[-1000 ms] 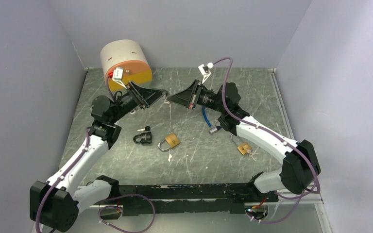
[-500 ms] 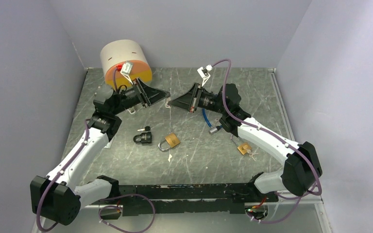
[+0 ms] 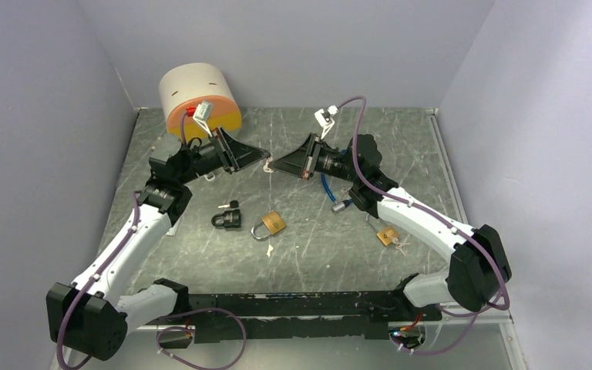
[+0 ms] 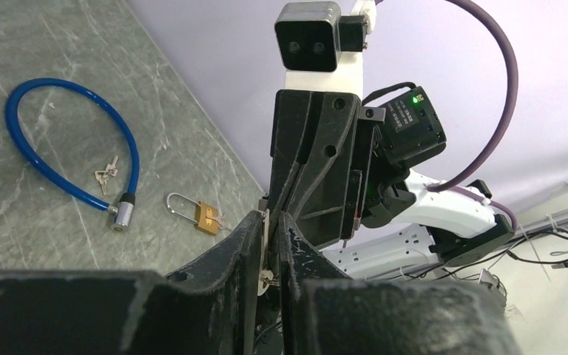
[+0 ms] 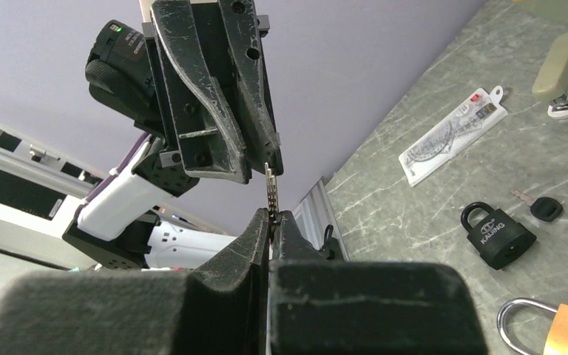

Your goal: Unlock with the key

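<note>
Key (image 5: 270, 191): you hold it aloft, tip to tip | left gripper (image 3: 264, 158): closing around one end; right gripper (image 3: 274, 164): pinching the toothed blade | black padlock (image 3: 228, 220), brass padlock (image 3: 270, 225): lying on the table (image 3: 316, 254) below

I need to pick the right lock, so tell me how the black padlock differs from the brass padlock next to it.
The black padlock has a dark body and shackle; the brass padlock has a golden body and silvery shackle. The black padlock lies to the left of the brass padlock, nearer the left arm. A black-headed key lies by the black padlock, farther from the brass padlock. Both lie flat on the table.
</note>
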{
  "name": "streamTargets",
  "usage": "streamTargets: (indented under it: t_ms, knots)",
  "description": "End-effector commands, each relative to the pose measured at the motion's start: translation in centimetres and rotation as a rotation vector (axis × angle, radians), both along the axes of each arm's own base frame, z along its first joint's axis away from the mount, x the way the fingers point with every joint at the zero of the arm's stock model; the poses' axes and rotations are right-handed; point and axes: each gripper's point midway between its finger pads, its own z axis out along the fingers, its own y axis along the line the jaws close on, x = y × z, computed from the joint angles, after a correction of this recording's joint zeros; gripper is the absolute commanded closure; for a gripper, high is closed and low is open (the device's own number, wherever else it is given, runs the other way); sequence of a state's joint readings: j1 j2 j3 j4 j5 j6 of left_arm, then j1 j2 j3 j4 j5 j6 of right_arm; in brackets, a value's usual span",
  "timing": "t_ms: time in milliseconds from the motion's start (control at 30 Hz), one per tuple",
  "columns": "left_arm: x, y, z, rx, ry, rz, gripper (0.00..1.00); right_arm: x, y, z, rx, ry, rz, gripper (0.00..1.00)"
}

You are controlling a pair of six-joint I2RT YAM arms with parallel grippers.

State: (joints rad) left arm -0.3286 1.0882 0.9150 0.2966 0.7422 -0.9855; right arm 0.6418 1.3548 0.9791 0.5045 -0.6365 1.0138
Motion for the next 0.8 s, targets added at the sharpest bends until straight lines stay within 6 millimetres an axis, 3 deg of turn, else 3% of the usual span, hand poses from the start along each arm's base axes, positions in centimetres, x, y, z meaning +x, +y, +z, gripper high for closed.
streamTargets:
  t_ms: [0, 267, 567, 767]
  knots:
    - [-0.3, 0.7, 1.2, 0.000, -0.060, 0.030, 0.82, -0.1, -0.6, 1.6, 0.041, -0.050, -0.017, 1.00]
    - [-0.5, 0.2, 0.6, -0.011, -0.036, -0.025, 0.74, -0.1, -0.5, 1.7, 0.047, -0.052, -0.004, 1.00]
    - [-0.6, 0.0, -0.3, 0.003, -0.014, -0.049, 0.86, -0.4, -0.3, 1.7, 0.053, -0.053, 0.017, 1.00]
    - [-0.5, -0.1, -0.5, 0.005, -0.010, -0.049, 0.80, -0.4, -0.2, 1.7, 0.045, -0.059, 0.026, 1.00]
